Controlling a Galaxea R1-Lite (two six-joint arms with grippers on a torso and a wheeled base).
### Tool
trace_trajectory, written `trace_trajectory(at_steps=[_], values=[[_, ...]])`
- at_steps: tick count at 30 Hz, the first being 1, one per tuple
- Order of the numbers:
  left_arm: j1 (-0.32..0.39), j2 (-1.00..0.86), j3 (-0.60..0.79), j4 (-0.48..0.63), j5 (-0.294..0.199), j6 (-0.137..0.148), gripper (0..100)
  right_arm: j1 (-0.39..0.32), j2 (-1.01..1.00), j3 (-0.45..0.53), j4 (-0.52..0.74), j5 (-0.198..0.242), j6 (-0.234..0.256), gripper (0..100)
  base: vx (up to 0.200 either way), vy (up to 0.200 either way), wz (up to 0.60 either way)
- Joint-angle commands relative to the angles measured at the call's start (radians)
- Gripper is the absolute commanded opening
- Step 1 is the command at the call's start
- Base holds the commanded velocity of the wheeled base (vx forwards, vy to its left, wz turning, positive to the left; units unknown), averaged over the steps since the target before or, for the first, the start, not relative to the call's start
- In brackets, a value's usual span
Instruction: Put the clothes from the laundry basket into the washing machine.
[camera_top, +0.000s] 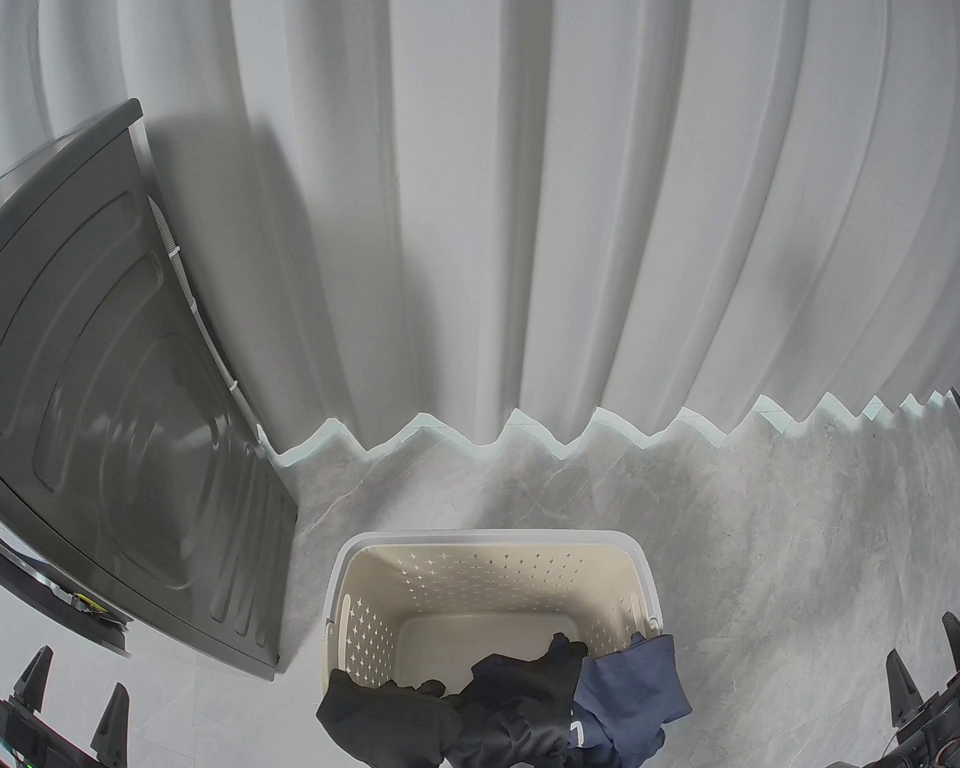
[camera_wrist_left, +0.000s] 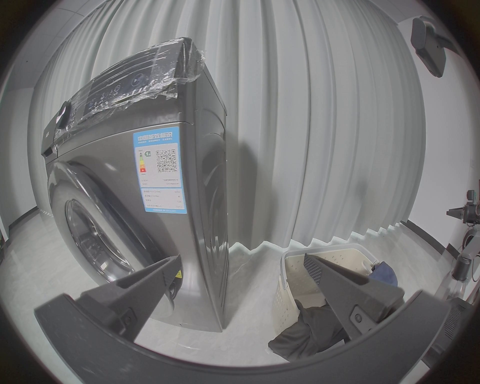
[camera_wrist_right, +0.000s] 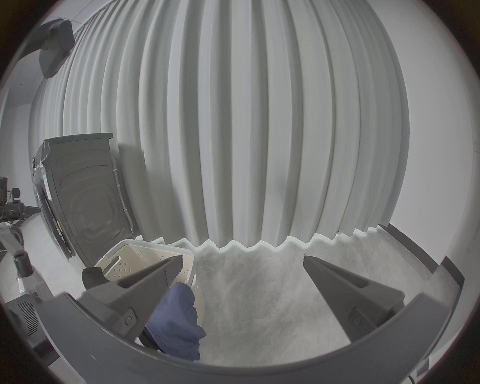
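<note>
A cream laundry basket (camera_top: 490, 545) stands on the floor in front of me, with black clothes (camera_top: 440, 715) and a navy garment (camera_top: 630, 690) draped over its near rim. The grey washing machine (camera_top: 110, 420) stands to the basket's left; its round glass door (camera_wrist_left: 95, 245) faces away from the basket. My left gripper (camera_top: 72, 690) hangs open and empty at the lower left, near the machine's corner. My right gripper (camera_top: 930, 665) is open and empty at the lower right, well clear of the basket (camera_wrist_right: 145, 255). The navy garment (camera_wrist_right: 175, 320) hangs outside the basket wall.
A white pleated curtain (camera_top: 560, 220) closes off the back of the space. Pale marble floor (camera_top: 800, 540) lies open to the basket's right and behind it. A narrow strip of floor separates the basket from the machine.
</note>
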Motion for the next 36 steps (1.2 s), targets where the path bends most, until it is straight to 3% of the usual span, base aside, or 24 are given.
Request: trace_trajectory(at_steps=[1,14,20,32,36], values=[[0.0,-0.018,0.016,0.0,0.0,0.001,100,0.001,-0.017,0.016,0.0,0.0,-0.001,100,0.0,-0.2,0.0],[0.0,-0.018,0.016,0.0,0.003,-0.003,100,0.001,-0.017,0.016,0.0,0.0,-0.001,100,0.0,-0.015,0.0],[0.0,-0.018,0.016,0.0,0.0,0.0,100,0.001,-0.017,0.016,0.0,0.0,-0.001,100,0.2,0.0,0.0],[0.0,-0.018,0.016,0.0,0.003,-0.003,100,0.001,-0.017,0.016,0.0,0.0,-0.001,100,0.0,0.0,0.0],[0.0,-0.018,0.016,0.0,0.002,-0.002,100,0.001,-0.017,0.016,0.0,0.0,-0.001,100,0.2,0.0,0.0]])
